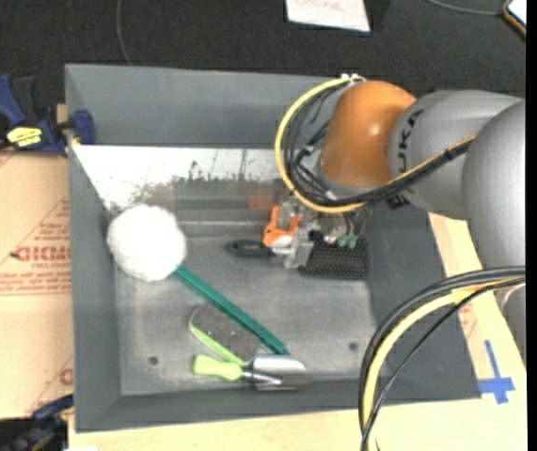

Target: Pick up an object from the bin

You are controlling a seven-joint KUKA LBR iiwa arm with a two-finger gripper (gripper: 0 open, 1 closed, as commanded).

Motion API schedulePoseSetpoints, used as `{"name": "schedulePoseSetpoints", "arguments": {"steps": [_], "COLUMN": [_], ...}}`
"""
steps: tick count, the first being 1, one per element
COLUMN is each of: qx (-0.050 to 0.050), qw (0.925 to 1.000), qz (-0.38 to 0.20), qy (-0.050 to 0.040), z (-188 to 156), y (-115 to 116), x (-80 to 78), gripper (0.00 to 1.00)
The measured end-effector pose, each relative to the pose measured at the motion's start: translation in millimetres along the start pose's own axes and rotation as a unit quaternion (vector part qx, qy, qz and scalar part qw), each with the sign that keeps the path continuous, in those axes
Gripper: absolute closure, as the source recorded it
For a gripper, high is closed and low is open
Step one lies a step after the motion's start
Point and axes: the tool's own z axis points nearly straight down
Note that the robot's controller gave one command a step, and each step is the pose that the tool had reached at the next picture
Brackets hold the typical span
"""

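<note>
Four loose things lie in the grey metal bin (pixel 155 101), and the gripper (pixel 296 245) hangs low over the far middle of its floor, under the arm's orange wrist cover (pixel 362 144) and a loop of cables (pixel 292 158). Whether the gripper is open or closed cannot be told, as the wrist and its fittings hide the tips from above; nor can it be told whether anything is in its grasp. Right at the gripper, partly under it, lies a black brush (pixel 259 242): the orange part beside it belongs to the gripper, and the brush's thin black handle pokes out to the left along the floor. Just on the gripper's other side, towards the arm, the bristled head of the same brush rests flat, touching or nearly touching the wrist's fittings. Well to the left of the gripper sits a white fluffy ball (pixel 146 242), close to the left wall, with a green stick (pixel 230 310) running from it on a slant towards the near wall. Nearer the camera than the gripper, and well apart from it, a grey oblong pad (pixel 221 332) lies just beside that stick, and a light-green-handled tool (pixel 249 370) with a silvery end lies along the near wall, its metal end by the stick's tip.
</note>
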Motion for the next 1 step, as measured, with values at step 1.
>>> {"name": "schedulePoseSetpoints", "arguments": {"steps": [1], "qx": [0.000], "qw": [1.0000], "qz": [0.000], "qy": [-0.0009], "z": [-22.0], "y": [0.0], "x": [-1.3], "gripper": [1.00]}}
